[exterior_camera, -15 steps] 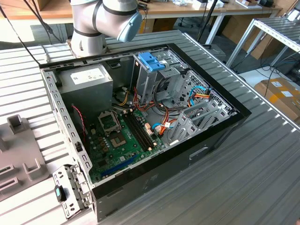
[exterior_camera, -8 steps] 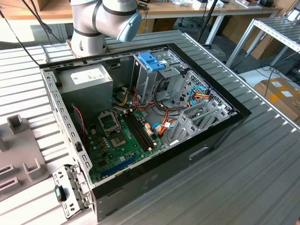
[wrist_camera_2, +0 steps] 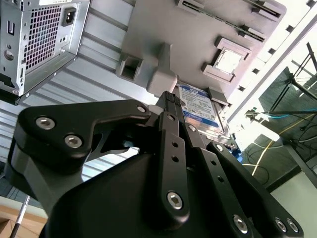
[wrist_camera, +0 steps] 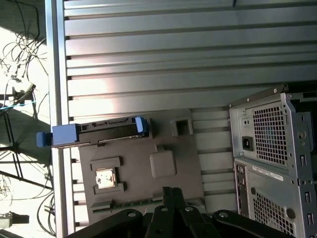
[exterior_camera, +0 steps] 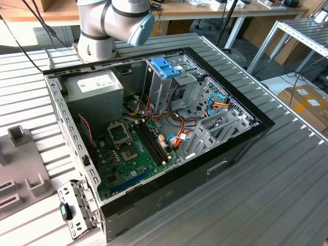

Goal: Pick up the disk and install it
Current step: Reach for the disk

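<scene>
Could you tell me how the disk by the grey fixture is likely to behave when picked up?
The disk looks like a rigid metal slab, so it should stay stiff and feel fairly heavy for its size. It appears to stand on edge at the grey fixture rim, so a sideways push might tip it. Its smooth labelled face may be slippery.

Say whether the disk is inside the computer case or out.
Out. In both wrist views the disk stands on edge in the grey holder on the table, beside the case.
</scene>
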Robot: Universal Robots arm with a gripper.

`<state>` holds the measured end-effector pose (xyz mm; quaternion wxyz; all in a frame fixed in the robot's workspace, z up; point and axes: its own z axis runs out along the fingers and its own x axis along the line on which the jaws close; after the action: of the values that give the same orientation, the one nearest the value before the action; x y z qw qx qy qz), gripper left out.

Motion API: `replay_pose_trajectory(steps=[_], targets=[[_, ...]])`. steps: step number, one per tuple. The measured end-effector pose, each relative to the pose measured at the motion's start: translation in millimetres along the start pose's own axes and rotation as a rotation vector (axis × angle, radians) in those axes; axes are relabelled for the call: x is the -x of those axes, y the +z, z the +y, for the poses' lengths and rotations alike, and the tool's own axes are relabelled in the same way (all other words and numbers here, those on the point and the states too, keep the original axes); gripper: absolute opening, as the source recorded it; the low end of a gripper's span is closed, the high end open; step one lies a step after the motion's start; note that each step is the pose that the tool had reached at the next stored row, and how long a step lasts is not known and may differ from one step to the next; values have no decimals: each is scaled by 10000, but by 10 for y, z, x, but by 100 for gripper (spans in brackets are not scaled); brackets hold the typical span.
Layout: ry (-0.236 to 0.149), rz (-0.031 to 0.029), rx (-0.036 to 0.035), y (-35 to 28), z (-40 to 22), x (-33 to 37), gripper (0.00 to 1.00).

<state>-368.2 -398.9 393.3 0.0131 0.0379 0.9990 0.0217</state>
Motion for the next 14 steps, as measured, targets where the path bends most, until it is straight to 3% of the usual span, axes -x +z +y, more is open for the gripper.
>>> replay_pose_trajectory(steps=[14], targets=[[0,0,0,-3,-8,-111,11]])
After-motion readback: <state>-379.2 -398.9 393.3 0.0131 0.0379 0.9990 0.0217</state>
